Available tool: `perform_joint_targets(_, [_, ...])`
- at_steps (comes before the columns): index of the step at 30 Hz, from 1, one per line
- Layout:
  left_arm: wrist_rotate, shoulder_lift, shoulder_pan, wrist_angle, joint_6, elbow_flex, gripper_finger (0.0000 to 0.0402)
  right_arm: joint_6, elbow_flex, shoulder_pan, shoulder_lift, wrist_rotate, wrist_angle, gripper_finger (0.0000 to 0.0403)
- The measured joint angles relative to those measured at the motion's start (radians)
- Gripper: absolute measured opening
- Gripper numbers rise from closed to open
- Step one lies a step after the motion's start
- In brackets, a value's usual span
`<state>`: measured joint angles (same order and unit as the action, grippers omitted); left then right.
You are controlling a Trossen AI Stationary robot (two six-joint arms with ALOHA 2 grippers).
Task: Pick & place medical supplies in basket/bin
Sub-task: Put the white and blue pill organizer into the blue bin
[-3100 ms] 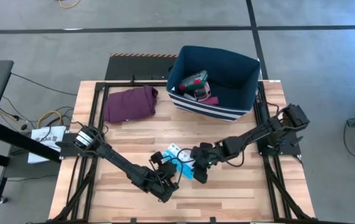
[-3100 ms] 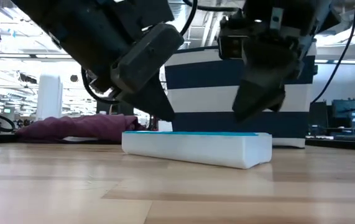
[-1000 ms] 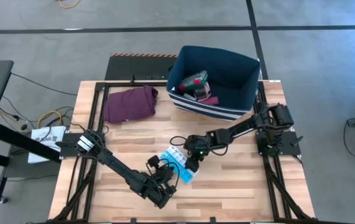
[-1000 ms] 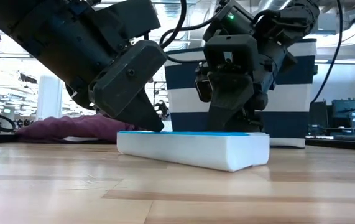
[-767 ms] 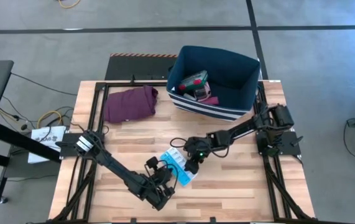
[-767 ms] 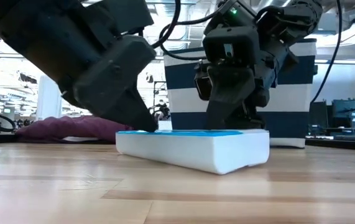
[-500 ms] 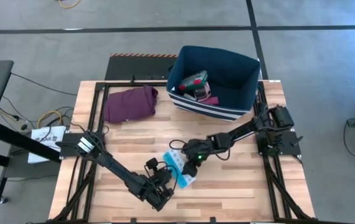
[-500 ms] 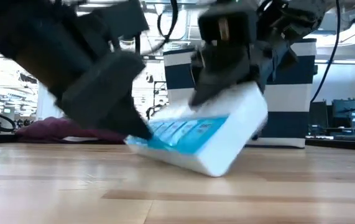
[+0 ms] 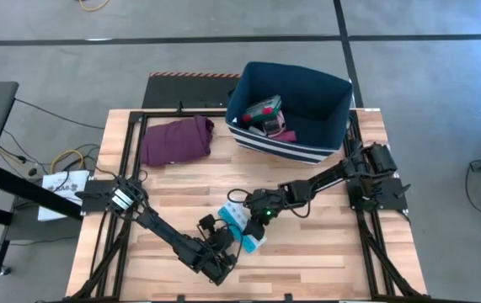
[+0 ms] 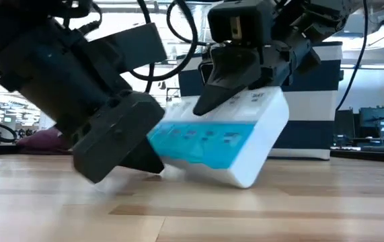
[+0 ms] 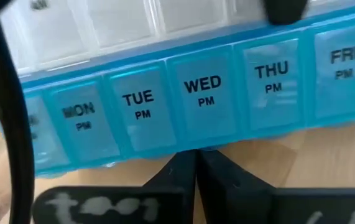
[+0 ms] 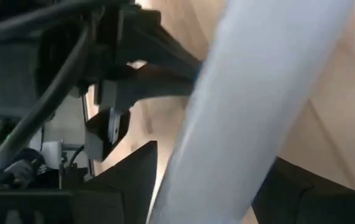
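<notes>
Wooden slats make up the surface [image 9: 307, 252], which sits on a grey floor; the right tool [image 9: 254, 215] is clamped on the upper long edge of the blue-white pill organizer [image 9: 243, 228], one finger over the white back and one on the lidded face, as the low view [image 10: 226, 140] shows; the organizer is tipped up on one long edge, its other long edge raised, so that the row of blue lids faces the front of the surface and leans back; its long axis runs roughly level, slanting across the surface from near the middle toward the front; in the left wrist view the lids [image 11: 202, 93] read MON, TUE, WED, THU, FRI, each with PM, and a row of clear lids lies beyond them; the left tool [image 9: 223, 249] lies low at the front of the surface, its fingers pressed together with the tips at the organizer's lower edge, gripping nothing; the left arm reaches in flat from the left edge, the right arm stretches low from the right edge with its wrist bent down; farther back stand the navy-blue bin [image 9: 334, 101], white-striped at its base, with some supplies inside, and a maroon cloth [image 9: 177, 139] to its left.
</notes>
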<state>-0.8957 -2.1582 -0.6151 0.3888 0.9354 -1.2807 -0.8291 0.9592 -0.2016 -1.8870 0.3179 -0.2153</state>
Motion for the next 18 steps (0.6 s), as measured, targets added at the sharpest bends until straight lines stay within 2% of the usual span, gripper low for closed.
perform_joint_targets(5, [-0.018, 0.000, -0.001, 0.008, -0.034, -0.024, 0.0000, 0.044, 0.004, 0.001, 0.003, 0.002, 0.050, 0.0162])
perform_joint_targets(8, [-0.010, 0.006, -0.008, 0.106, -0.033, -0.067, 0.0000, 0.067, 0.006, -0.001, 0.011, 0.006, 0.041, 0.0138])
perform_joint_targets(13, [-0.011, 0.065, -0.052, 0.402, 0.020, -0.170, 0.0000, 0.113, 0.005, 0.000, 0.018, 0.006, 0.000, 0.0140])
perform_joint_targets(18, [-0.129, 0.172, -0.099, 0.635, 0.041, -0.251, 0.0000, 0.173, 0.050, 0.008, 0.015, 0.000, -0.017, 0.0151])
